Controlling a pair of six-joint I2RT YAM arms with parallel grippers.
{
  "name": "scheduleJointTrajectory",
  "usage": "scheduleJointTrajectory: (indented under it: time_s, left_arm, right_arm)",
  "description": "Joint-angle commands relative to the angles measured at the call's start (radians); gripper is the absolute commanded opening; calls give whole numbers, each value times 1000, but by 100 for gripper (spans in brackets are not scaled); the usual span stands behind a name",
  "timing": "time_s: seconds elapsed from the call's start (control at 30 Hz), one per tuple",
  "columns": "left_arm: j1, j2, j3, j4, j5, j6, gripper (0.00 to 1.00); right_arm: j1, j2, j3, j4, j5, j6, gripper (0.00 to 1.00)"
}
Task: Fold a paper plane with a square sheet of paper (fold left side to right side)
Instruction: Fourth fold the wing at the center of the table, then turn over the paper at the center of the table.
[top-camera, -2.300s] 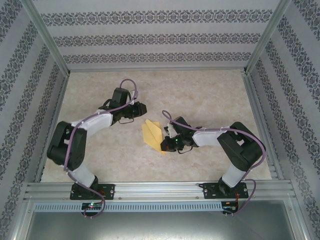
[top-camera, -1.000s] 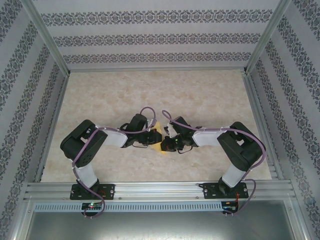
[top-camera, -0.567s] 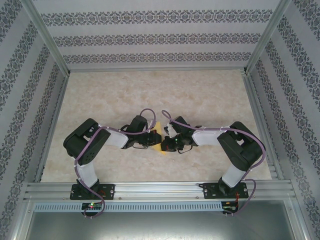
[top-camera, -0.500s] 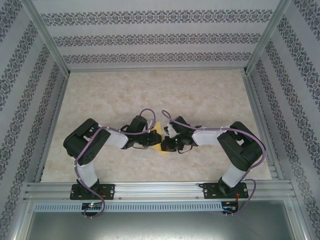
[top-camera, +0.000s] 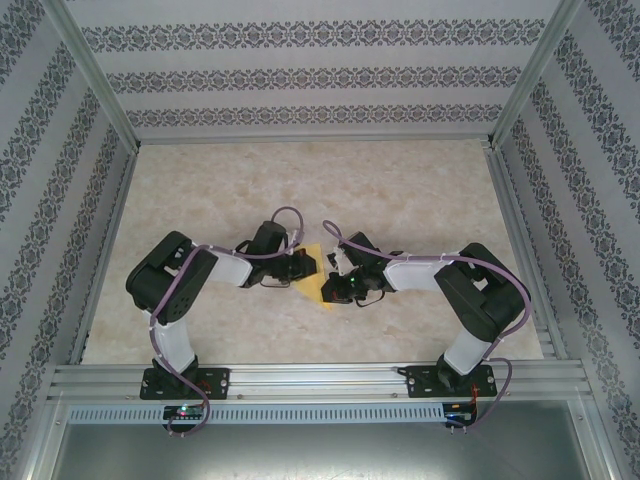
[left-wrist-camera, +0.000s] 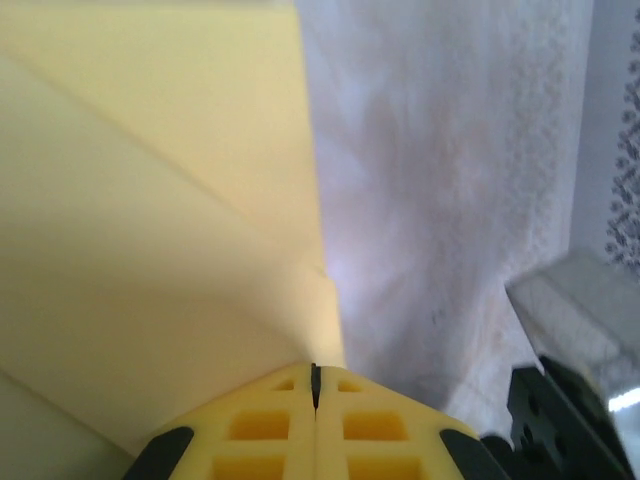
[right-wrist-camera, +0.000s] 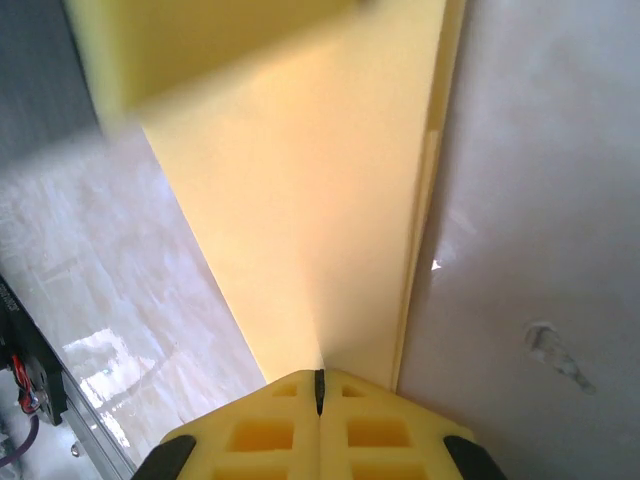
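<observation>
The folded yellow paper (top-camera: 314, 276) lies near the middle of the worktop (top-camera: 400, 190), somewhat closer to the near edge than to the far one, squeezed between the two arms that reach in from either side. From above, a small pointed patch of it shows between the black wrists. The left end effector (top-camera: 302, 266) meets the paper from the left, and the right end effector (top-camera: 334, 286) meets it from the right, slightly nearer the front edge.

In the left wrist view, the left end effector (left-wrist-camera: 314, 374) has its yellow pads pressed together on a creased edge of the paper (left-wrist-camera: 150, 250), with layered folds fanning away over the pale marbled worktop (left-wrist-camera: 450, 200). In the right wrist view, the right end effector (right-wrist-camera: 319, 378) is likewise pinched tight on the paper (right-wrist-camera: 300, 200), whose long doubled edge runs away from the pads beside bare worktop (right-wrist-camera: 540, 200)
</observation>
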Motion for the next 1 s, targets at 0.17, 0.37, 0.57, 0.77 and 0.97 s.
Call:
scheduleJointTrajectory:
  time_s: [0.17, 0.37, 0.57, 0.77, 0.97]
  left_arm:
    - [24, 7, 54, -63, -12, 70, 9]
    - [41, -81, 128, -134, 38, 82, 20]
    - [116, -267, 188, -313, 32, 142, 40]
    - [161, -426, 104, -450, -74, 157, 52]
    - [151, -387, -69, -265, -23, 24, 44]
  right_arm:
    - [-1, 37, -39, -135, 41, -5, 0]
    - [-2, -52, -31, -32, 39, 26, 10]
    - [-18, -226, -27, 4, 103, 7, 32]
    - [-110, -363, -105, 24, 169, -3, 49]
    - [-192, -419, -169, 156, 159, 61, 57]
